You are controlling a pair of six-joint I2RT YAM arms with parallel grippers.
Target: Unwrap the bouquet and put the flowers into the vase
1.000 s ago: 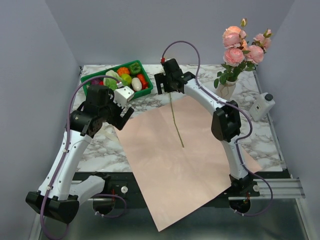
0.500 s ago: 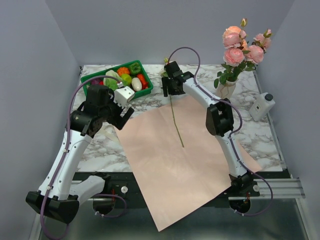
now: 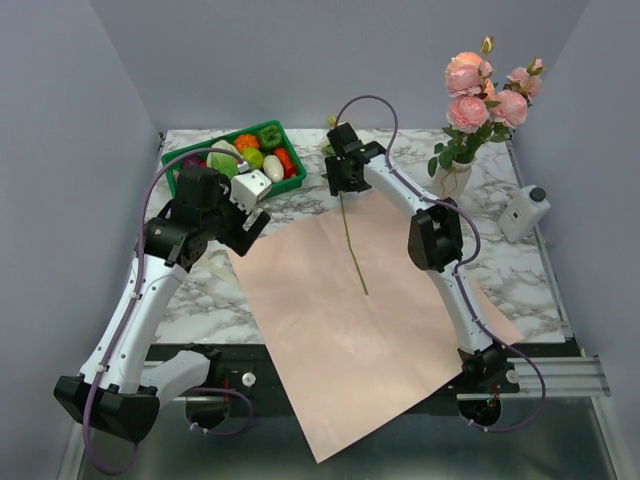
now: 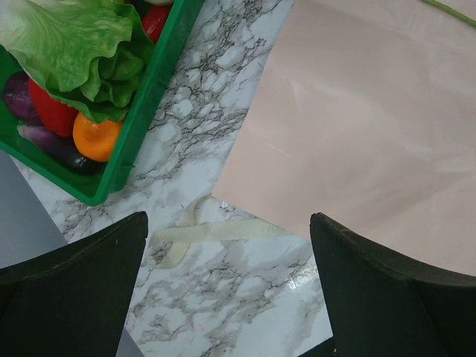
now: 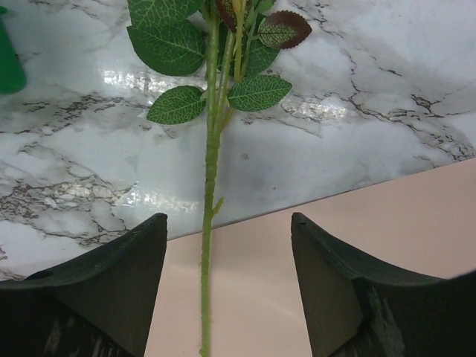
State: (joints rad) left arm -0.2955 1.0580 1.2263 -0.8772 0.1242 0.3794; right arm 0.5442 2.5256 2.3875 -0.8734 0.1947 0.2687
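Observation:
One flower lies loose with its thin green stem (image 3: 350, 245) on the unfolded pink paper (image 3: 340, 340) and its leafy head on the marble at the back. My right gripper (image 3: 339, 176) hangs over the upper stem (image 5: 207, 223), open (image 5: 229, 223); the stem runs between the fingers, nearer the left one, touching neither. Several pink roses (image 3: 480, 90) stand in the cream vase (image 3: 452, 182) at the back right. My left gripper (image 3: 246, 226) is open (image 4: 228, 223) above bare marble, with the cream ribbon (image 4: 216, 232) lying loose below it by the paper's corner.
A green crate (image 4: 141, 111) of toy vegetables sits at the back left, close to my left gripper. A white pump bottle (image 3: 525, 212) stands at the right edge. The pink paper overhangs the table's near edge.
My right gripper's jaws have narrowed around the stem and it has come down towards the table. The left arm has barely moved.

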